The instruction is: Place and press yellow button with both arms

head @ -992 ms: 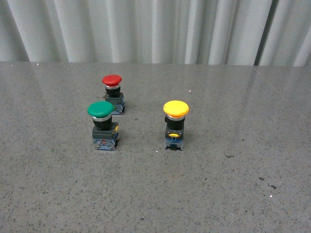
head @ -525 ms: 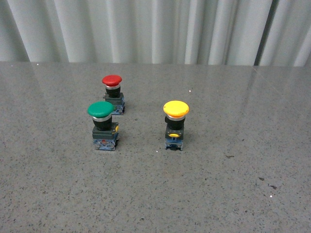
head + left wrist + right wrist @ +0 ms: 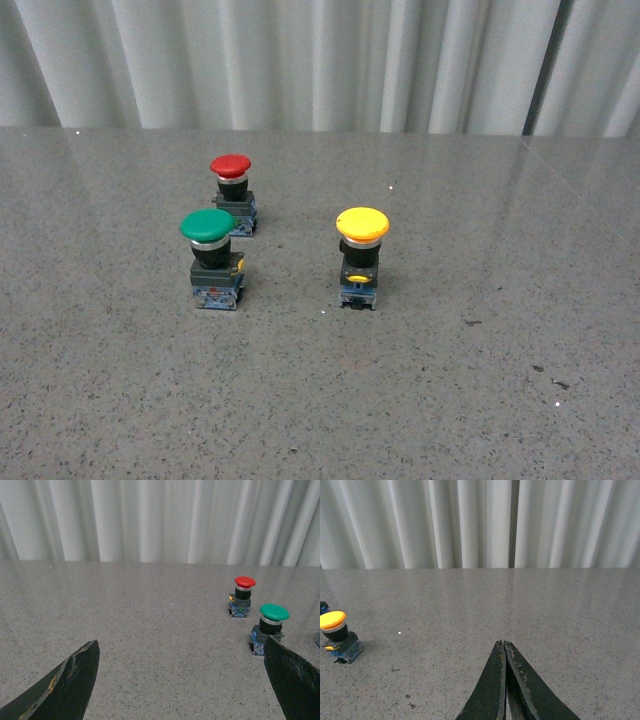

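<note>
The left claw (image 3: 182, 680) hangs spread wide over the bench (image 3: 480, 400), gripping nothing; the right claw (image 3: 504, 680) is clenched, fingertips pressed together and empty. The yellow button (image 3: 361, 256) stands upright on the bench — round yellow mushroom cap, black neck, dark base with blue and yellow bits — well apart to the right of the green button (image 3: 212, 258) and the red button (image 3: 233, 192).
</note>
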Tool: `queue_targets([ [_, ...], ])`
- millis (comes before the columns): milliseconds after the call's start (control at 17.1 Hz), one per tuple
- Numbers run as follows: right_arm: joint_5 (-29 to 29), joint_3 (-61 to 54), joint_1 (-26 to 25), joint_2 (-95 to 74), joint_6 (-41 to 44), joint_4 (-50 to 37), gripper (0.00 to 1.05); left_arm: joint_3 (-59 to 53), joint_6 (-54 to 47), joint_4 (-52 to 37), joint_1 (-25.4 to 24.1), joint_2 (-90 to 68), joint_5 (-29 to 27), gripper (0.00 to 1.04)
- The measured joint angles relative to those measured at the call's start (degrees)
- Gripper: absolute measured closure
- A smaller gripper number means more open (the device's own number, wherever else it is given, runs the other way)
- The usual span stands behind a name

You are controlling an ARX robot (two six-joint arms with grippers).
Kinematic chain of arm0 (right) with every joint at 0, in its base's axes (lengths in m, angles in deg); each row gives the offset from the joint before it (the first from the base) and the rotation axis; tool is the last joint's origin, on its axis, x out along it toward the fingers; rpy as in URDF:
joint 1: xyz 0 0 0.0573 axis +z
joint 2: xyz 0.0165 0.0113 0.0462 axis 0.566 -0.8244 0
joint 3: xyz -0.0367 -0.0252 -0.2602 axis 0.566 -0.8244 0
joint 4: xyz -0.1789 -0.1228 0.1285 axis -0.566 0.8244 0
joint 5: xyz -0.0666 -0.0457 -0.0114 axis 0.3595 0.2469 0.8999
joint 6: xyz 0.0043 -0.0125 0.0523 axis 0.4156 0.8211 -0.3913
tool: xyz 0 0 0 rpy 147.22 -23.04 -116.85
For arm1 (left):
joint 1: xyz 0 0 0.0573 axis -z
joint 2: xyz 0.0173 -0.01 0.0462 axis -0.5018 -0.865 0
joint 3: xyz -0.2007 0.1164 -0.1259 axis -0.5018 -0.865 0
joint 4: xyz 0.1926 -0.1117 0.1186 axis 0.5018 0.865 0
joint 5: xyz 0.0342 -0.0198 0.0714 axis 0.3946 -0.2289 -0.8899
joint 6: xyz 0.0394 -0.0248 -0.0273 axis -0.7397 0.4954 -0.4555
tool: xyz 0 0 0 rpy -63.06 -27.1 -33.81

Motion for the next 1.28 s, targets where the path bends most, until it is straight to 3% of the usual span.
queue_targets([
  [233,0.0,0.0,0.0,3.7,0.0,3.7,1.03,0.0,0.0,0.0,0.0,0.0,0.0,0.07],
  [350,0.0,0.0,0.0,11.8,0.0,14.3,1.03,0.0,0.0,0.0,0.0,0.0,-0.1,0.07],
  [642,0.0,0.0,0.0,13.4,0.0,14.0,1.02,0.0,0.0,-0.1,0.0,0.0,0.0,0.07],
  [1167,0.0,0.0,0.0,13.4,0.0,14.0,0.05,0.0,0.0,0.0,0.0,0.0,0.0,0.07],
  [1283,-0.1,0.0,0.0,13.4,0.0,14.0,0.07,0.0,0.0,0.0,0.0,0.0,0.0,0.07],
])
